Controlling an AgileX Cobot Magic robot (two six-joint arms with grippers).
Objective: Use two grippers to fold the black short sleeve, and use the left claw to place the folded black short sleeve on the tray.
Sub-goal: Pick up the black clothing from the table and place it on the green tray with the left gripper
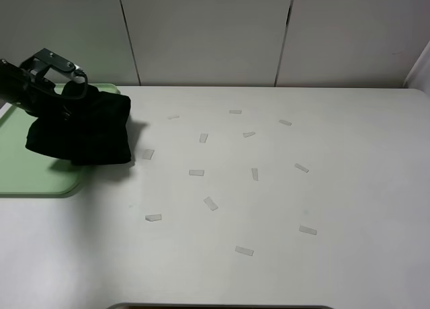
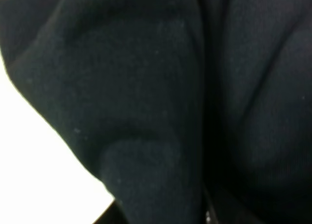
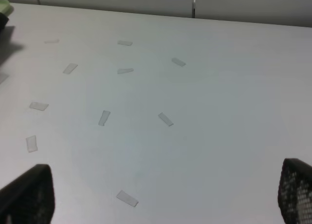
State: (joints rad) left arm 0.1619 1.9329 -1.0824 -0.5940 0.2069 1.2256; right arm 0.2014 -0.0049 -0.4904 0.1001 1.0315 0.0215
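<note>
The left pincer (image 1: 70, 106) is closed on the folded black fabric short-sleeve shirt (image 1: 84, 131), apparently just above the flat light-green plastic tray (image 1: 30, 171), overhanging its right edge. The right pincer (image 3: 161, 197) stands fully open, empty, above the white bench (image 1: 269, 188).

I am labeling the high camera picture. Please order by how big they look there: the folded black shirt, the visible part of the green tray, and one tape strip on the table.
1. Folded black shirt
2. Green tray, visible part; close to the shirt, so unsure
3. Tape strip
</note>
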